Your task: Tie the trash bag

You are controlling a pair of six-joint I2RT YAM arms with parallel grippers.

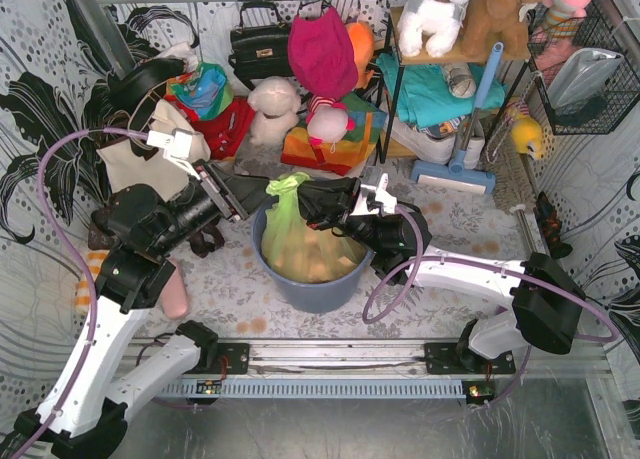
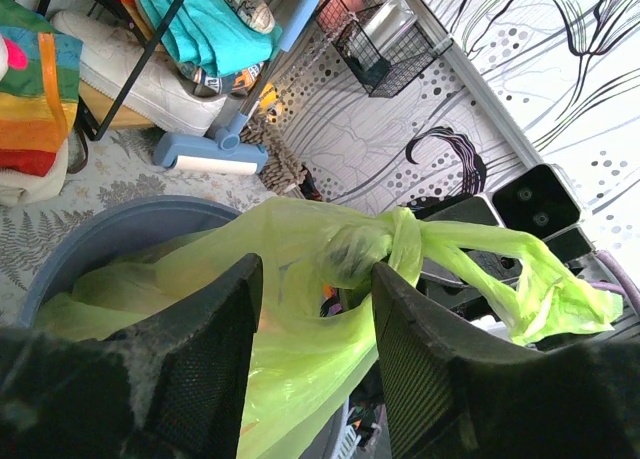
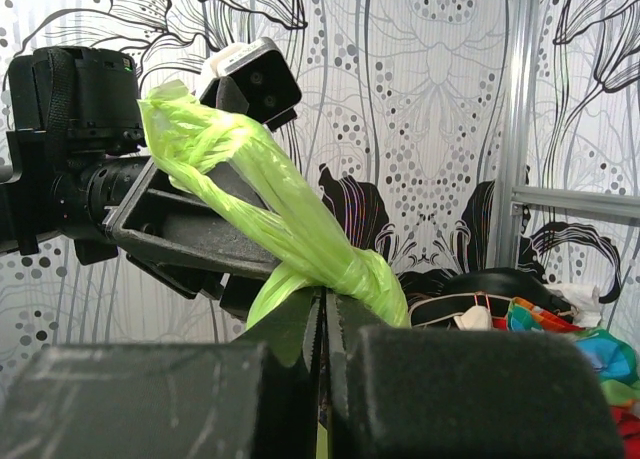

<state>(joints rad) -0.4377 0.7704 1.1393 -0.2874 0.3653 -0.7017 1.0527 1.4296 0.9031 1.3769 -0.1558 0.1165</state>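
Trash bag (image 3: 290,219), thin crinkly green plastic twisted into a knot: your right gripper (image 3: 322,307) pinches it, left gripper (image 2: 318,274) spread.

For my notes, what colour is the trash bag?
Translucent light green trash bag, clearest in left wrist view.

Clutter around the bin
We note a blue-grey bin (image 1: 300,291) mid-table; black handbag (image 1: 258,44), blue sweeper (image 1: 452,176) along far edge.

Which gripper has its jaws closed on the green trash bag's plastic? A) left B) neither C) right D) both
C: the right gripper is shut on the trash bag just under its knot, while the left gripper stands open around that knot.
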